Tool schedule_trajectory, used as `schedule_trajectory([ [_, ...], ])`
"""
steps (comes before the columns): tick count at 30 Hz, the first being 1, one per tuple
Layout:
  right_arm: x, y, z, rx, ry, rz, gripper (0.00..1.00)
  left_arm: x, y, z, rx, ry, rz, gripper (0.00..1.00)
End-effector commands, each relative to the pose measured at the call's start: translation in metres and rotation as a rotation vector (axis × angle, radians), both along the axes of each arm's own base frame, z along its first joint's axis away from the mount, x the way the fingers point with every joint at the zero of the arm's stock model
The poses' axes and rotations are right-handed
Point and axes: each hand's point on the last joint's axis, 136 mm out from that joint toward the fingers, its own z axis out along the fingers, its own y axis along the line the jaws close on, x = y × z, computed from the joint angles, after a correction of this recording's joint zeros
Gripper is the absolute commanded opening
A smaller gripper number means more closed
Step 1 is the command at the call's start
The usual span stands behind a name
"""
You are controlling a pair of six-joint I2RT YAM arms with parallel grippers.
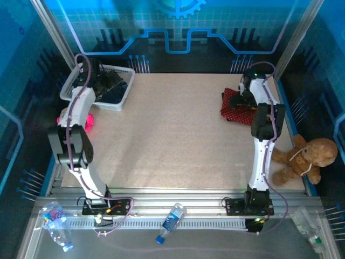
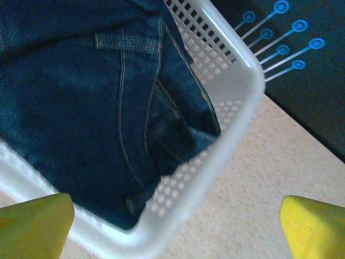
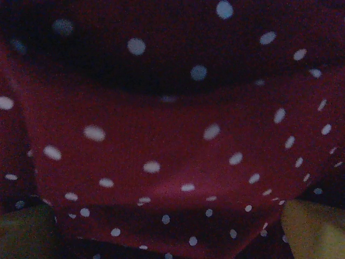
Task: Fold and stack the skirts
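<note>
A dark blue denim skirt (image 2: pixel 108 108) lies bunched inside the white mesh basket (image 2: pixel 237 102) at the table's back left corner. My left gripper (image 2: pixel 178 232) hovers over the basket's near corner, its yellow fingertips (image 2: pixel 38 224) spread wide with nothing between them. From above, the left gripper (image 1: pixel 105 81) sits over the denim (image 1: pixel 116 93). A red skirt (image 1: pixel 235 112) with white dots lies folded at the back right. My right gripper (image 3: pixel 172 232) is open just above this red skirt (image 3: pixel 161 135), one finger at each lower corner of the right wrist view.
A pink plush toy (image 1: pixel 88 122) lies by the left arm, below the basket (image 1: pixel 117 106). A brown teddy bear (image 1: pixel 302 159) sits at the table's right edge. Plastic bottles (image 1: pixel 171 221) lie on the rail in front of the arm bases.
</note>
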Motion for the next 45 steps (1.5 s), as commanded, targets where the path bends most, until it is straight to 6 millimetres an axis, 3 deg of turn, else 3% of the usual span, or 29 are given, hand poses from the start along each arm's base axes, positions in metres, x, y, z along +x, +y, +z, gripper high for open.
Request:
schedule_trajectory([
  [1, -0.005, -0.002, 0.007, -0.001, 0.031, 0.099, 1.0, 0.013, 0.017, -0.021, 0.092, 0.096, -0.033, 0.99],
  [5, 0.006, 0.009, 0.07, -0.081, -0.113, 0.091, 1.0, 0.039, 0.047, -0.033, 0.181, 0.125, 0.009, 0.99],
  [6, 0.008, 0.014, 0.096, -0.093, -0.182, 0.076, 1.0, 0.047, 0.052, -0.04, 0.199, 0.14, 0.006, 0.99],
  [12, 0.002, 0.068, 0.208, -0.007, -0.553, 0.029, 1.0, 0.077, 0.073, -0.08, 0.235, 0.222, -0.003, 0.98],
  [15, -0.011, 0.094, 0.246, 0.084, -0.679, 0.003, 1.0, 0.087, 0.073, -0.099, 0.224, 0.238, -0.016, 0.92],
  [19, -0.033, 0.13, 0.292, 0.188, -0.838, 0.012, 1.0, 0.095, 0.068, -0.111, 0.178, 0.224, -0.042, 0.65],
  [20, -0.037, 0.137, 0.299, 0.211, -0.857, 0.01, 1.0, 0.096, 0.066, -0.111, 0.16, 0.216, -0.048, 0.53],
  [22, -0.045, 0.147, 0.305, 0.303, -0.88, -0.028, 1.0, 0.097, 0.064, -0.1, 0.127, 0.188, -0.043, 0.12],
  [23, -0.048, 0.153, 0.306, 0.356, -0.886, -0.03, 1.0, 0.097, 0.064, -0.09, 0.121, 0.167, -0.042, 0.02],
  [26, -0.054, 0.161, 0.301, 0.461, -0.897, -0.067, 1.0, 0.096, 0.063, -0.039, 0.13, 0.061, -0.038, 0.0],
  [30, -0.062, 0.176, 0.295, 0.558, -0.899, -0.035, 1.0, 0.079, 0.044, 0.061, 0.111, -0.176, -0.093, 0.0],
  [35, -0.068, 0.181, 0.288, 0.597, -0.888, -0.03, 1.0, 0.031, 0.011, 0.188, 0.073, -0.506, -0.163, 0.0],
  [38, -0.067, 0.182, 0.287, 0.605, -0.893, -0.035, 1.0, 0.002, -0.011, 0.247, 0.039, -0.657, -0.231, 0.0],
  [45, -0.067, 0.181, 0.289, 0.606, -0.902, -0.039, 1.0, -0.064, -0.072, 0.352, -0.004, -0.901, -0.423, 0.0],
])
